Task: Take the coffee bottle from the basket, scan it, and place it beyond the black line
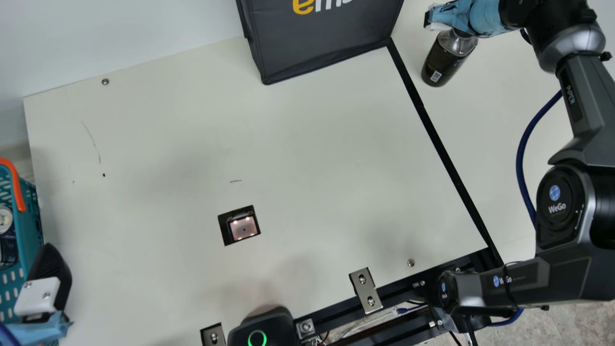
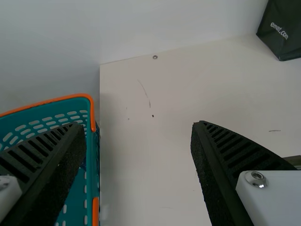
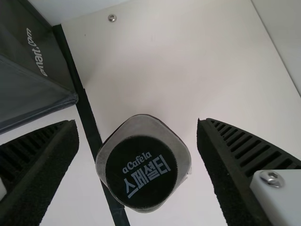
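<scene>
The coffee bottle (image 1: 445, 58), dark with a clear shoulder, stands on the table to the right of the black line (image 1: 442, 139). Over its top is my right gripper (image 1: 444, 18). In the right wrist view the bottle's black cap (image 3: 141, 172) lies between the spread fingers of my right gripper (image 3: 138, 129), with gaps at both sides. My left gripper (image 1: 44, 286) hangs by the inner side of the teal basket (image 1: 30, 211). The left wrist view shows my left gripper (image 2: 137, 127) wide apart and holding nothing, the basket (image 2: 91, 155) partly behind one finger.
A dark grey bag (image 1: 326, 38) stands at the table's far edge, left of the line. The scanner window (image 1: 243, 228) is set in the middle of the table. Metal brackets (image 1: 366, 290) line the near edge. Other items (image 1: 6, 235) lie in the basket.
</scene>
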Available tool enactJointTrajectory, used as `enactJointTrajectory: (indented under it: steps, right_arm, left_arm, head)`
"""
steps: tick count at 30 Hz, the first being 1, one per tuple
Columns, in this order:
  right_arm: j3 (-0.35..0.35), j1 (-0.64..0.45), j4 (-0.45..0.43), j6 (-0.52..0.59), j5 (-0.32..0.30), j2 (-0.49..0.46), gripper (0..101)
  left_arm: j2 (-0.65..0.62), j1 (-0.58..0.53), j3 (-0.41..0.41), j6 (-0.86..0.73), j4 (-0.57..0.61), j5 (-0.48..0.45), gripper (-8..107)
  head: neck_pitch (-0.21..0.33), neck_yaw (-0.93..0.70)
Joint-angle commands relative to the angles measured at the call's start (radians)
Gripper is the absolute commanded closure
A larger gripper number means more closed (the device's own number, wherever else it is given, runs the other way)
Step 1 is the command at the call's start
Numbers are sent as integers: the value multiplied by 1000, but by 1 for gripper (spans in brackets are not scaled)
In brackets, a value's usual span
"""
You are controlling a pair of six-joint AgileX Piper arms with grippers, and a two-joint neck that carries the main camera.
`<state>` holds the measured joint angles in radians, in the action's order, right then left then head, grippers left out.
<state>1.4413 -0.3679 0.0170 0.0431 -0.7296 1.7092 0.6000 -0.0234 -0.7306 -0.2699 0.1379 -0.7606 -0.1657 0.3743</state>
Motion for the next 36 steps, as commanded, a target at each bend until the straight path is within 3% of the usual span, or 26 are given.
enactJointTrajectory:
  steps: [1, 14, 36]
  right_arm:
    - [4, -3, 2, 2, -2, -5, 10]
    - [2, 9, 9, 1, -31, -67, 10]
    - [-157, 191, -34, -100, -65, -297, 10]
  left_arm:
    - [0, 0, 0, 0, 0, 0, 9]
    - [0, 0, 0, 0, 0, 0, 9]
    - [0, 0, 0, 0, 0, 0, 9]
  head:
    - [27, 2]
    - [27, 2]
    - [27, 2]
